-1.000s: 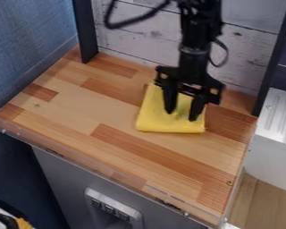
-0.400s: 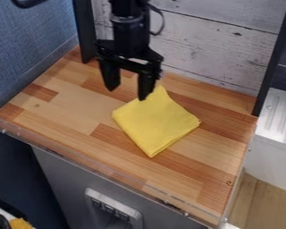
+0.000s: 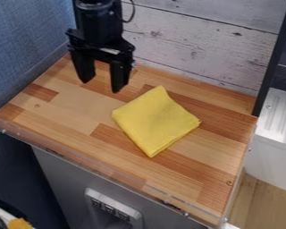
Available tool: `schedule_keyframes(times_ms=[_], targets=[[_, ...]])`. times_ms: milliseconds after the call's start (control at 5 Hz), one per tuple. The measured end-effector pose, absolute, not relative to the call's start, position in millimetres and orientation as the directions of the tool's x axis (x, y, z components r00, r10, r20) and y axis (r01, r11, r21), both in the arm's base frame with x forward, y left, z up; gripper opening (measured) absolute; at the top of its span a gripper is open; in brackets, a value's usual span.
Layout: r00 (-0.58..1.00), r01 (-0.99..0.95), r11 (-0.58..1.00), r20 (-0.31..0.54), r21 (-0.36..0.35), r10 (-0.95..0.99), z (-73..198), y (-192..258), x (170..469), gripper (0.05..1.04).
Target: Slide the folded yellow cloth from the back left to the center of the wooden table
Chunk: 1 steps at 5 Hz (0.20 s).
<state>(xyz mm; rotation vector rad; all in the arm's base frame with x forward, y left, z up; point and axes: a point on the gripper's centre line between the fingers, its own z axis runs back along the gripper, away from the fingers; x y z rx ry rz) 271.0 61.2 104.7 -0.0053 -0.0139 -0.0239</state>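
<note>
While the black hand [image 3: 100, 86] hangs over the tabletop [image 3: 65, 118], up and to the left of the yellow cloth [image 3: 154, 120] in the view, its two fingers point down and stand well apart. The cloth, folded into a rough square, lies flat on the striped wood, apart from the hand. One corner points toward the whitewashed boards [image 3: 193, 49] behind the cloth, and the opposite corner points toward the clear strip [image 3: 103, 173] along the front edge. To the right of the cloth, a dark post [image 3: 272, 62] rises beside the boards, and past it sits a white ribbed unit [image 3: 274, 147]. Far to the left of the cloth is a blue wall [image 3: 26, 40]. Below the cloth in the view, a grey panel [image 3: 65, 179] carries a light-coloured fitting [image 3: 133, 214].
</note>
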Motion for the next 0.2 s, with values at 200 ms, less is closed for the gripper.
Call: schedule_keyframes(times_ms=[200], targets=[[1.000,0.021,1.000,-0.002,0.002,-0.021,105.9,67.6,266.4,0.999]])
